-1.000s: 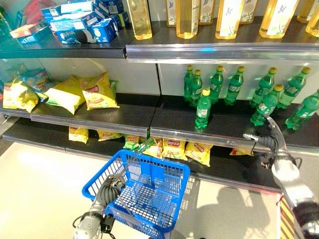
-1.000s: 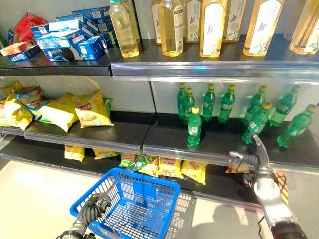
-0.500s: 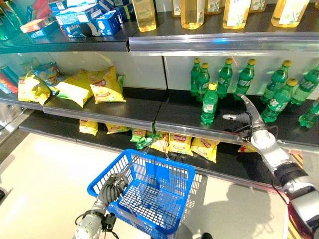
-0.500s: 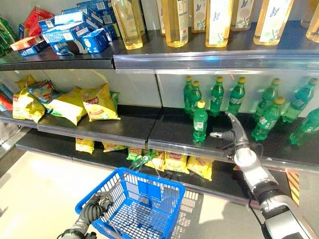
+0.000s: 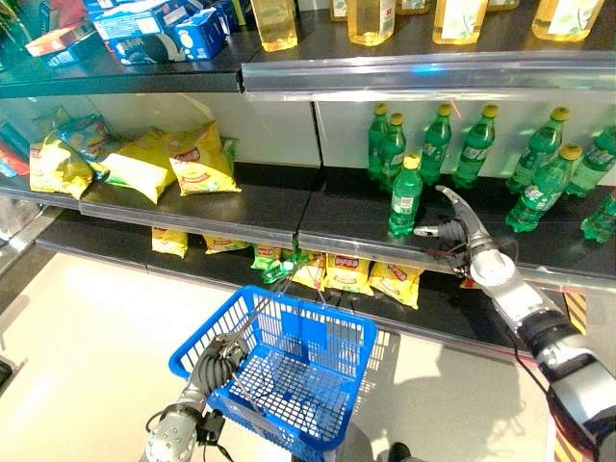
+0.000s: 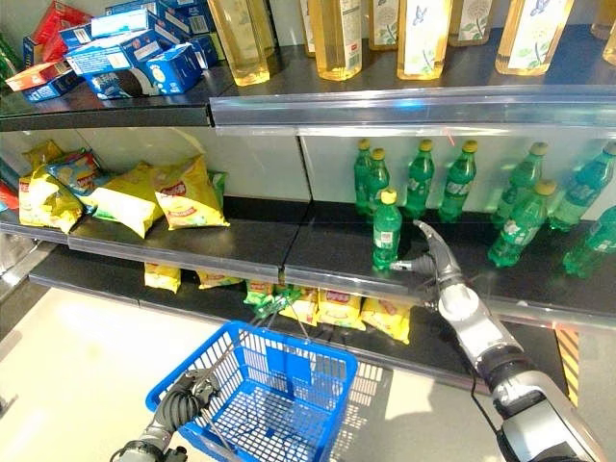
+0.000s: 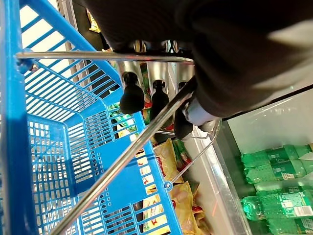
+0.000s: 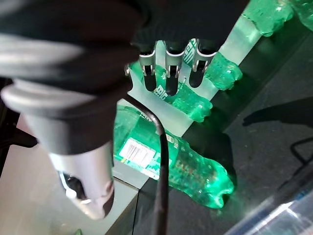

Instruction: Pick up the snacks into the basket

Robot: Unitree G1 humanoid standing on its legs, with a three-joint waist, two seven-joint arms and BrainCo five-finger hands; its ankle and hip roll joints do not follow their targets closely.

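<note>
Yellow snack bags (image 5: 195, 161) lie on the left of the middle shelf, and more snack bags (image 5: 348, 275) line the bottom shelf behind the blue basket (image 5: 322, 313). My left hand (image 5: 218, 360) is shut on the basket's wire handle (image 7: 146, 133), its fingers (image 7: 132, 96) curled over the wire. The basket hangs low in front of the shelves and looks bare inside. My right hand (image 5: 464, 238) is open on the middle shelf, just right of the front green bottle (image 5: 404, 198). In the right wrist view its straight fingers (image 8: 167, 73) point past a green bottle (image 8: 171, 164).
Several green bottles (image 5: 539, 178) stand on the right of the middle shelf. Tall yellow bottles (image 5: 369, 19) and blue boxes (image 5: 159, 24) fill the top shelf. Clear plastic rails (image 5: 385, 252) edge each shelf. Pale floor (image 5: 87, 337) lies left of the basket.
My right hand has moved left along the middle shelf, up to the front green bottle. The camera has shifted. The left hand still holds the basket's handle.
</note>
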